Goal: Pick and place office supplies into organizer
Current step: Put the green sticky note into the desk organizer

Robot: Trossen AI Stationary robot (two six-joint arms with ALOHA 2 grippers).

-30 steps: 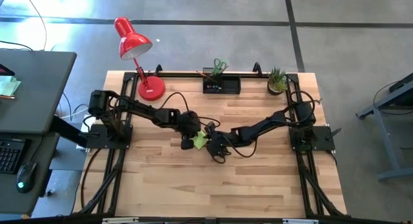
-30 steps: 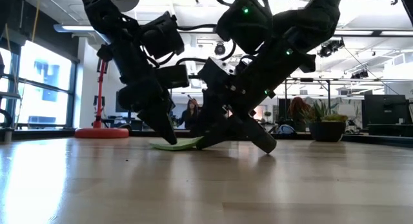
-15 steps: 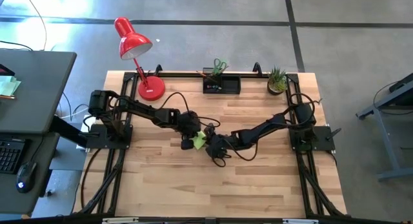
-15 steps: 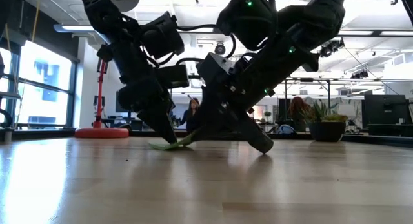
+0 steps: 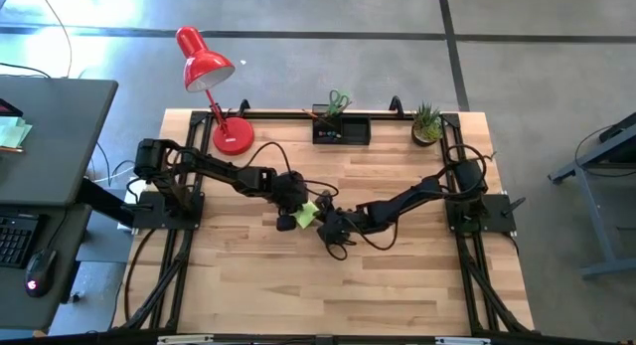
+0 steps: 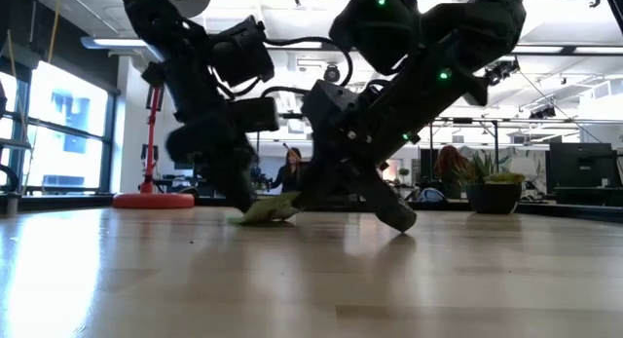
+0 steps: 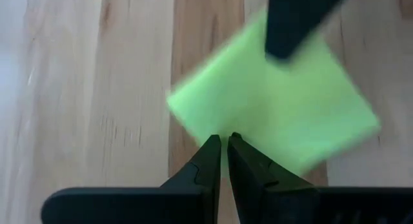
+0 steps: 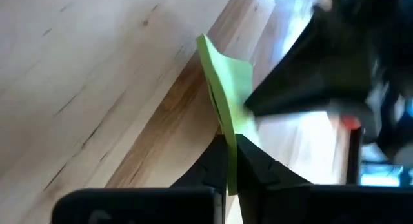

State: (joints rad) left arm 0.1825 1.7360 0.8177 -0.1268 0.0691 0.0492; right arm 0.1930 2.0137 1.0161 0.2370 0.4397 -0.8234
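Observation:
The lime-green sticky-note pad (image 5: 308, 215) is at mid-table between both grippers, and in the low view the pad (image 6: 265, 211) is tilted. My right gripper (image 8: 227, 143) is shut on it. My left gripper (image 7: 224, 141) is shut, with its tips at the pad's (image 7: 271, 101) edge on the opposite side. The black organizer (image 5: 342, 132) stands at the far edge with green-handled scissors (image 5: 338, 99) sticking up from it. My left gripper has its shut fingertips (image 7: 213, 146) at the pad's edge; I cannot tell whether they touch it. My right gripper pinches one edge of the pad (image 8: 222, 124) between its two fingers, slanting down from the table's right. The pad stands tilted, that edge raised and its opposite edge (image 6: 243, 219) low by the table.
A red desk lamp (image 5: 211, 82) stands at the far left. A small potted plant (image 5: 427, 122) sits at the far right. A person (image 6: 290, 172) shows in the room beyond the table. Bare wood lies toward the near edge.
My right gripper has shut on the pad's edge and risen slightly. The pad has tipped up from nearly flat to tilted. My left gripper is in motion and shows blurred in the low view.

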